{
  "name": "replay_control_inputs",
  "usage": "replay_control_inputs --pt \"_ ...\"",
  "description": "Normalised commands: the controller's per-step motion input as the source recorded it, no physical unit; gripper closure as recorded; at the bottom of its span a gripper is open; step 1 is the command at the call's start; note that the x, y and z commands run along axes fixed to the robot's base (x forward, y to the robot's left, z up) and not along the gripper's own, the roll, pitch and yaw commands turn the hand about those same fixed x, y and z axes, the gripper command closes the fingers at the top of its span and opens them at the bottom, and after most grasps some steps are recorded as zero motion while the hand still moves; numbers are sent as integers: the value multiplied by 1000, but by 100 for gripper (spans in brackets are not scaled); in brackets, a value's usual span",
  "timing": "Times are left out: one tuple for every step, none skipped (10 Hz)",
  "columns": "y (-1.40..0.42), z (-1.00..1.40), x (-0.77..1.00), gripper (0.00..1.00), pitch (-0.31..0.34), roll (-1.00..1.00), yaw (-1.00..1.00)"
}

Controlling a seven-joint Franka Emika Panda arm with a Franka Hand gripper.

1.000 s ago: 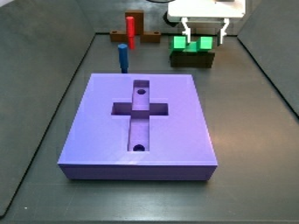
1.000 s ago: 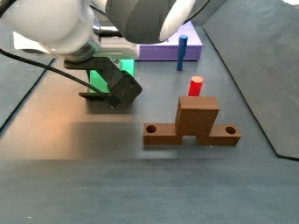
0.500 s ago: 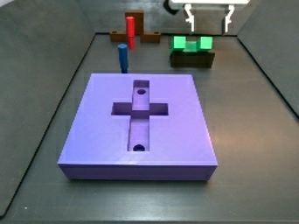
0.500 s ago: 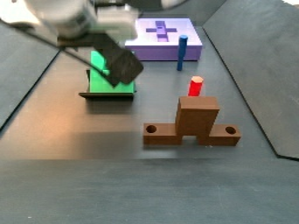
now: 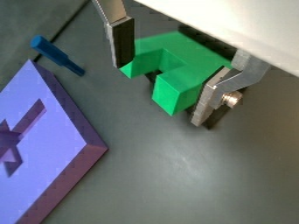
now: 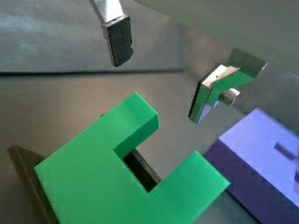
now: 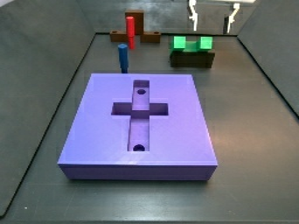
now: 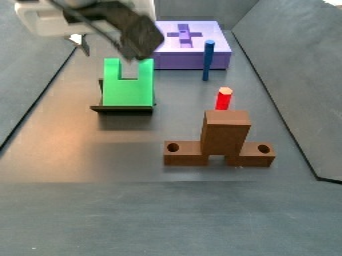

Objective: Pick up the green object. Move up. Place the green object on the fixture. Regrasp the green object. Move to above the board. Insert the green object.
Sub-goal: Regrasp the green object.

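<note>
In a wrist view the claw [image 5: 167, 73] hangs with its fingers spread apart, holding nothing, over the green object [image 5: 173, 69]; the board [image 5: 35, 149] lies beside a blue peg [image 5: 58, 55].

In a side view, upper right of the frame, the green object [image 7: 193, 43] sits on the fixture [image 7: 191, 59], claw [image 7: 214, 18] above it, apart from it.

In a side view the green object [image 8: 128, 80] lies at upper left, behind a red peg [image 8: 225, 98].

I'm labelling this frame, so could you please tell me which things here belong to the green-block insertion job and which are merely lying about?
Belonging to the job:
green object, resting on the fixture
board
gripper, open, above the green object

Lying about:
blue peg
red peg on its brown base
</note>
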Motion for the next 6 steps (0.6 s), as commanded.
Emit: replay_control_inputs --pt "-337 314 -11 0 343 886 89" --pt "-371 160 0 0 0 514 0" --pt "-389 103 -203 0 -403 451 63" --pt "-354 6 0 0 -540 826 146" --pt "-174 0 131 0 -366 1000 111" --pt "-63 0 157 0 -274 1000 51"
